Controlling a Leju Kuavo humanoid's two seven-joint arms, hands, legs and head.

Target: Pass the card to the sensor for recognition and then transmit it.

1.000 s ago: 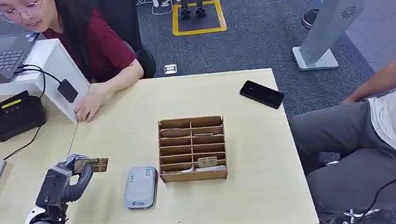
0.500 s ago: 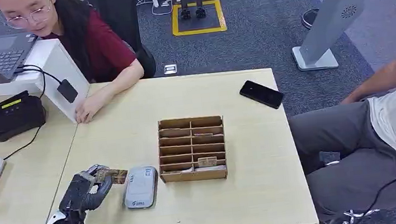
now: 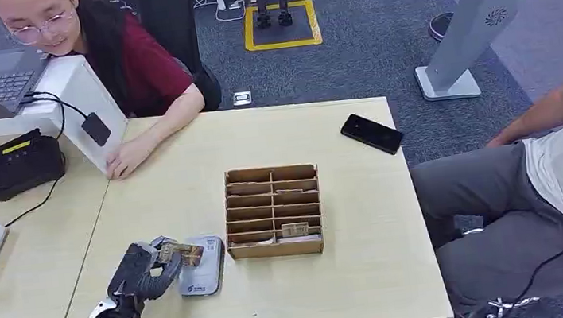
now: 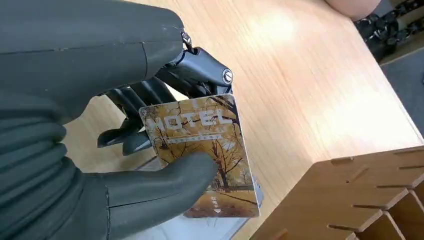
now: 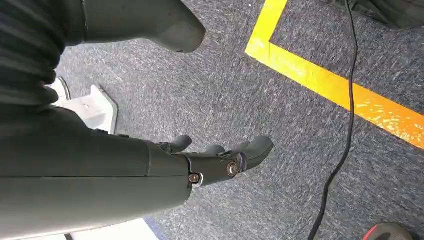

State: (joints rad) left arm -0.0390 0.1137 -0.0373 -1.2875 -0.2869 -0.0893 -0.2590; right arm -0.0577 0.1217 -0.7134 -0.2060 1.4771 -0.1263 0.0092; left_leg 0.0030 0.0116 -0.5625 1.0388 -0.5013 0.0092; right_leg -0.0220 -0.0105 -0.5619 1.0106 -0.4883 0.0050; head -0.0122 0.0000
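The hotel card point(image 4: 202, 150) was pinched by the left hand point(image 3: 147, 270) (right hand point(image 5: 220, 160) released); it was best lowered flat onto the card reader point(image 3: 203, 273).

Pale wooden table point(image 3: 356, 278): grey sensor point(image 3: 204, 270) beneath the left hand point(image 3: 145, 270), slotted wooden rack point(image 3: 273, 211) just beyond, black phone point(image 3: 371, 133) farther off.

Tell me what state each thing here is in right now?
Left hand: holds the card.
Card: pinched, over the reader.
Reader: flat on the table.
Right hand: holds nothing, above the floor.
Organizer: one card in a front slot.
Phone: screen dark.
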